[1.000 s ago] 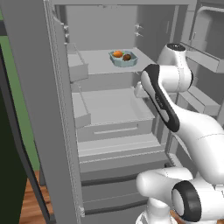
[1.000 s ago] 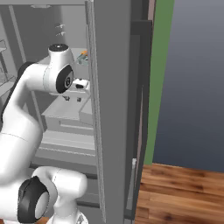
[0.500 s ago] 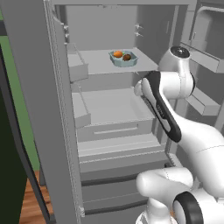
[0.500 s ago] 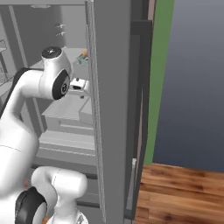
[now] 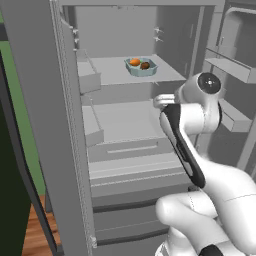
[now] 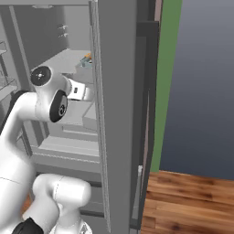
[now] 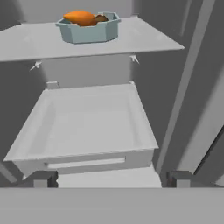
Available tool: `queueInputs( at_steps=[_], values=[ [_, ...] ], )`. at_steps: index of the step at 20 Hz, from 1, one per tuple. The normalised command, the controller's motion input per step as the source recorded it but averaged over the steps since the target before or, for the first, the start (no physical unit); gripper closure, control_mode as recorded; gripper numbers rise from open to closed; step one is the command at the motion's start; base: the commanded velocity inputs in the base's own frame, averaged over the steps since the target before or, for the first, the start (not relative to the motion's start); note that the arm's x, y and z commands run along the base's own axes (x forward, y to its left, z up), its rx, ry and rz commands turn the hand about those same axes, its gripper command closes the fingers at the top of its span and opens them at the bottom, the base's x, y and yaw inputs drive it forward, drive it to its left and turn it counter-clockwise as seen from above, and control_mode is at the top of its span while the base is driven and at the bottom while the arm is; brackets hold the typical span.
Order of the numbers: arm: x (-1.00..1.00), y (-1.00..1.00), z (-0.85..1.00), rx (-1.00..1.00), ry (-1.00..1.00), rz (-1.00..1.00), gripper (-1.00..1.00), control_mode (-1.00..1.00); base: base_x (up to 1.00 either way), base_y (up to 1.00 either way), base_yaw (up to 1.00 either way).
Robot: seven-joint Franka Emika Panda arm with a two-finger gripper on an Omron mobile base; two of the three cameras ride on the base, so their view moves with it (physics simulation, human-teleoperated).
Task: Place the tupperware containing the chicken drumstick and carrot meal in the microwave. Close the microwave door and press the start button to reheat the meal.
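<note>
The tupperware [image 5: 141, 68] is a pale blue-grey tray on the upper shelf of an open fridge. It holds the orange carrot [image 5: 134, 62] and the brown chicken drumstick [image 5: 145, 65]. In the hand view the tupperware [image 7: 89, 30] sits above and ahead, with the carrot [image 7: 79, 17] in front of the drumstick [image 7: 101, 18]. My gripper [image 7: 111, 179] is open and empty, level with the drawer below that shelf and well short of the tray. One corner of the tupperware [image 6: 86, 60] peeks past the fridge door edge. The microwave and the microwave door are out of view.
A wide grey drawer [image 7: 87, 127] juts out under the shelf [image 7: 35, 41]. Open fridge doors flank the arm: one panel [image 5: 45, 125] on the left, door bins [image 5: 230, 67] on the right. A wooden floor [image 6: 187, 201] lies to the right.
The arm's upper joints have shifted clearly down in the left base view. The tupperware has stayed on its shelf.
</note>
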Motion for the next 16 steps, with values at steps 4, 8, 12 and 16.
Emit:
queueInputs(
  at_steps=[4, 8, 12, 16],
  values=[
    [0.00, 0.11, 0.31, 0.02, -0.25, -0.11, -1.00, -1.00, 0.00, 0.00, 0.00],
    [0.00, 0.12, 0.51, 0.04, -0.18, -0.13, -1.00, -1.00, 0.00, 0.00, 0.00],
    [0.00, 0.12, 0.64, 0.05, -0.10, -0.11, -1.00, -1.00, 0.00, 0.00, 0.00],
    [0.00, 0.10, 0.65, 0.04, -0.03, -0.10, -1.00, -1.00, 0.00, 0.00, 0.00]
  ],
)
